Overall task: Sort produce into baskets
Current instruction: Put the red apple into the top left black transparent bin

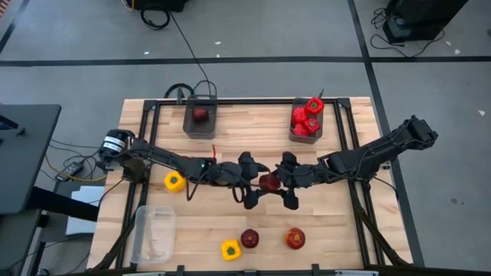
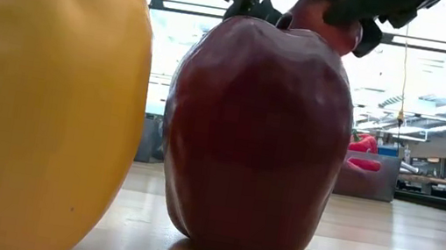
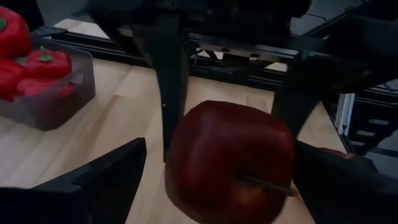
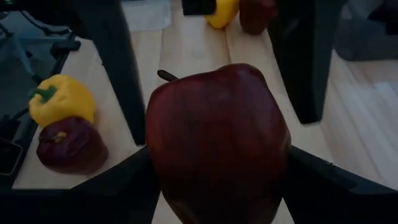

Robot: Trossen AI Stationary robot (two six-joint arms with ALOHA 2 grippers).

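A dark maroon fruit [image 1: 268,182] hangs above the middle of the table between my two grippers, which face each other. My right gripper [image 1: 281,182] is shut on it. My left gripper [image 1: 256,182] is open, one finger on either side of the same fruit [image 3: 230,162]; wood shows between one finger [image 3: 118,171] and the fruit. In the low view the fruit [image 2: 323,20] shows high up. A dark grey bin [image 1: 200,119] at the far left holds one maroon fruit. A second bin [image 1: 307,120] at the far right holds red peppers. A clear tub [image 1: 153,232] stands near left. My right gripper pinches the maroon fruit by two opposite sides [image 4: 155,155] between its two fingers [image 4: 124,186]. The fingers slant down and come from the table's right. The fruit is lifted clear of the table and lies on its side, its stem [image 4: 165,76] toward my left gripper.
On the table lie a yellow pepper [image 1: 174,182] at the left, and near the front edge a yellow pepper [image 1: 230,249], a maroon fruit [image 1: 250,238] and a red-and-yellow apple [image 1: 295,239]. Another maroon fruit [image 4: 69,146] lies by a yellow pepper [image 4: 62,106]. A black frame [image 1: 149,123] rims the table.
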